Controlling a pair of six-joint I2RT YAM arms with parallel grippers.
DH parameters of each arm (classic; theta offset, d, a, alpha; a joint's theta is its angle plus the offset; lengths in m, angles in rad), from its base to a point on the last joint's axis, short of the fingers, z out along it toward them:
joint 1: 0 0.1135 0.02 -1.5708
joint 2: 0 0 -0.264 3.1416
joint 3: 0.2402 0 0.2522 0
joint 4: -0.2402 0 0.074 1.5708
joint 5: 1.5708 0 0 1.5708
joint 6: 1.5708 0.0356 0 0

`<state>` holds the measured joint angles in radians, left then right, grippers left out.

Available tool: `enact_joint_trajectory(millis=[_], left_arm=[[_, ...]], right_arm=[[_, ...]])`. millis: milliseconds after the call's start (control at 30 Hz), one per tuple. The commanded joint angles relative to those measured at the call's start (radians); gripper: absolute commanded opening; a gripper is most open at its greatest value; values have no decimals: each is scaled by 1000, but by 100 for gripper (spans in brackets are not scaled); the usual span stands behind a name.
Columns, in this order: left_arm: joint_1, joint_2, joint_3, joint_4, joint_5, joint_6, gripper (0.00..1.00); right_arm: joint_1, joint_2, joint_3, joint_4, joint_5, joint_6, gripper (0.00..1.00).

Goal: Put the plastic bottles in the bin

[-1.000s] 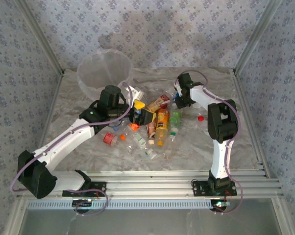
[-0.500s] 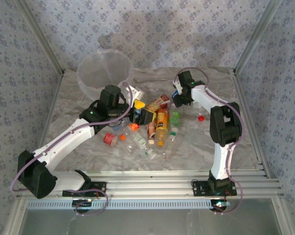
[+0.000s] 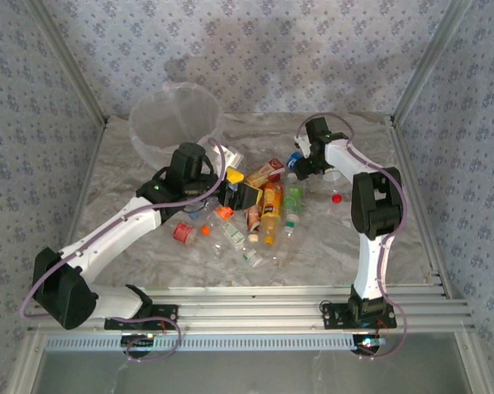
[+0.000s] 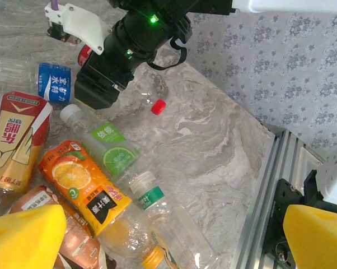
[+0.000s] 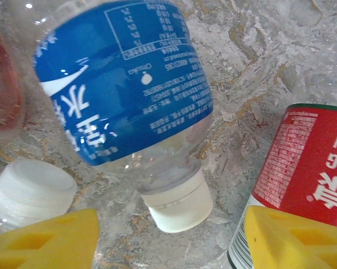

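The plastic bottles (image 3: 271,209) lie in a pile at the table's middle. The bin (image 3: 175,123) stands at the back left. My left gripper (image 3: 240,194) hovers wide open over the pile; under its yellow pads (image 4: 23,235) lie a green-labelled clear bottle (image 4: 168,218) and an orange juice bottle (image 4: 84,185). My right gripper (image 5: 168,241) is open at the pile's far right end. A blue-labelled clear bottle (image 5: 123,84) lies on the table with its white cap (image 5: 177,204) just ahead of the gap between the right fingers (image 5: 294,238), untouched.
A red-labelled bottle (image 5: 311,162) lies just right of the right gripper and a green-labelled bottle's white cap (image 5: 31,188) to its left. A clear bottle's red cap (image 3: 336,198) shows right of the pile. Patterned walls and metal posts enclose the table; an aluminium rail (image 4: 269,185) runs along its near edge.
The right wrist has swung slightly toward the back right, and the blue-labelled bottle now shows beside its gripper. The left arm has barely moved.
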<state>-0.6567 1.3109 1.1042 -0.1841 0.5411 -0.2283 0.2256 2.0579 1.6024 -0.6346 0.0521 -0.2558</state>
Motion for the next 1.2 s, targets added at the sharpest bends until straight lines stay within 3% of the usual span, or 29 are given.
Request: enact_joint_trajectory(millis=[0, 267, 1167], left_arm=[[-8, 8, 45, -7, 26, 17, 100], [-8, 16, 51, -20, 25, 27, 100], [-8, 13, 62, -34, 33, 27, 100]], right_arm=[[1, 38, 43, -19, -17, -19, 70], [4, 79, 77, -41, -44, -32, 69], [49, 84, 8, -29, -65, -16, 40]])
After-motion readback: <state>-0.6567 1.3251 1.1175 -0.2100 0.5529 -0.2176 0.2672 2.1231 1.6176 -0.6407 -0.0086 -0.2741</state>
